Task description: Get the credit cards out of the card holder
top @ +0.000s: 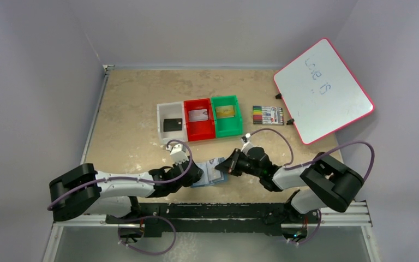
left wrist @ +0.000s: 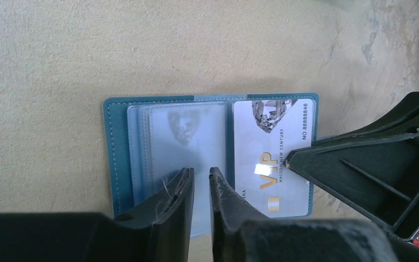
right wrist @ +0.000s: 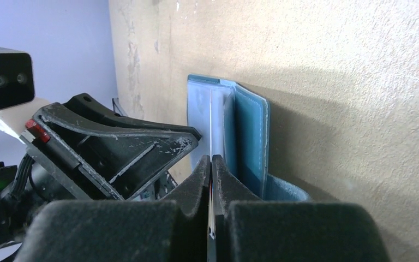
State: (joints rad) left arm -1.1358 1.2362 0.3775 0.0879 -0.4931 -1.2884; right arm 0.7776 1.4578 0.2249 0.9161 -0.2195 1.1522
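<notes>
While open, card holder (left wrist: 110, 155) with card (left wrist: 262, 143)

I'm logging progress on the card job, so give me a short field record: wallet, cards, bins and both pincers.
card holder: open on the table
VIP card: on its right page
right pincer: shut on the VIP card's edge
left pincer: nearly closed over the clear pockets; grip unclear
white bin: black card
red bin: silver card
green bin: gold card
</notes>
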